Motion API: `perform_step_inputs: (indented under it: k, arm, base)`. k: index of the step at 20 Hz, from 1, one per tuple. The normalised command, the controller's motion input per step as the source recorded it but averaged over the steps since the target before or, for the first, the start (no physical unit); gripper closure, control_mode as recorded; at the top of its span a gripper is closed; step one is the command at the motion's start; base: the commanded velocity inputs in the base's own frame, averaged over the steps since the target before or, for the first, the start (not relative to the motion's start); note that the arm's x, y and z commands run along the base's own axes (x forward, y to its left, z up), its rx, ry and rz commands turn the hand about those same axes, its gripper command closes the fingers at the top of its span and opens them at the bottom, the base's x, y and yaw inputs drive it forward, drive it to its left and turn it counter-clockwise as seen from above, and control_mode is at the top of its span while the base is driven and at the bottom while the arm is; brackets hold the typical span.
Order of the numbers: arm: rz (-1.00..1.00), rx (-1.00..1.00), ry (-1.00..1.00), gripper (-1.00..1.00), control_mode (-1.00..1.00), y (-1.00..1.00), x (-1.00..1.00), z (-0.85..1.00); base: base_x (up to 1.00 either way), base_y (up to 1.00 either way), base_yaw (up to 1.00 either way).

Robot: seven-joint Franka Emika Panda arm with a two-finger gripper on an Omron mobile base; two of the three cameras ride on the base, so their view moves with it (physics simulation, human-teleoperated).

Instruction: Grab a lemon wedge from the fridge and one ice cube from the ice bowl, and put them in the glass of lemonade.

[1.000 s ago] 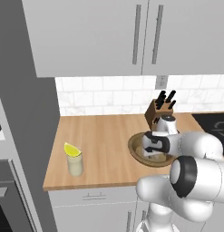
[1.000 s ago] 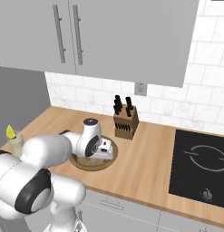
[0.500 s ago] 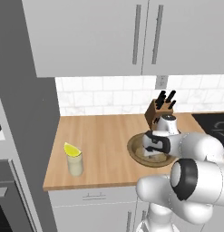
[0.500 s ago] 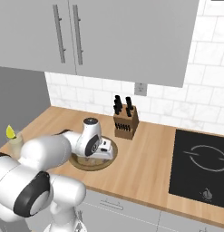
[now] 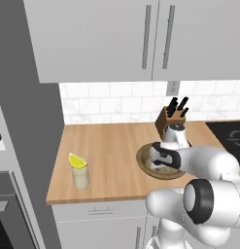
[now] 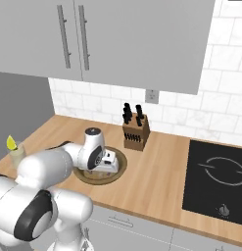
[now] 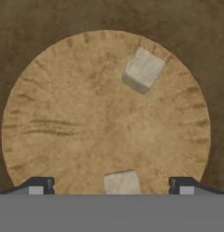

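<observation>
The lemon wedge [image 5: 77, 161] already sits on the rim of the glass of lemonade [image 5: 80, 177], which stands on the counter [image 5: 111, 146] near its front left corner. So the lemon step looks done, and the step in hand is, I judge, to take one ice cube.

The claw [image 7: 111, 185] hangs low inside the ice bowl [image 5: 143, 158], pointing down, with its jaws standing wide and nothing between them. In the hand view one ice cube [image 7: 122, 183] lies between the two finger tips, at about 6 o'clock on the bowl floor, and it touches neither tip. A second cube [image 7: 143, 69] lies well apart, at about 1 o'clock.

The next move, as I see it, calls for a small further descent so that the tips come on both sides of the near cube, then a closing. The cube is small and probably slippery, so it may slide away if the tips meet it off-centre.
</observation>
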Motion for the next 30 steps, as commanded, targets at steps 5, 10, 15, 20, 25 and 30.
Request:
perform_step_inputs:
  k: [5,10,15,20,25,30]
  arm:
    - [0.0,0.0,0.0,-1.0,-1.0,0.01,0.0,-0.03]
    - [0.0,0.0,0.0,-1.0,-1.0,0.0,0.0,-0.13]
    - [0.0,0.0,0.0,-1.0,-1.0,0.0,0.0,-0.17]
    - [0.0,0.0,0.01,-1.0,-1.0,0.0,-0.12,-0.13]
    - [0.0,0.0,0.11,-1.0,-1.0,0.0,-0.02,-0.02]
    - [0.0,0.0,0.12,-1.0,-1.0,0.0,0.0,0.0]
  base:
    - [0.0,0.0,0.0]
    - [0.0,0.0,0.0]
    - [0.0,0.0,0.0]
    - [0.0,0.0,0.0]
    - [0.0,0.0,0.0]
    - [0.0,0.0,0.0]
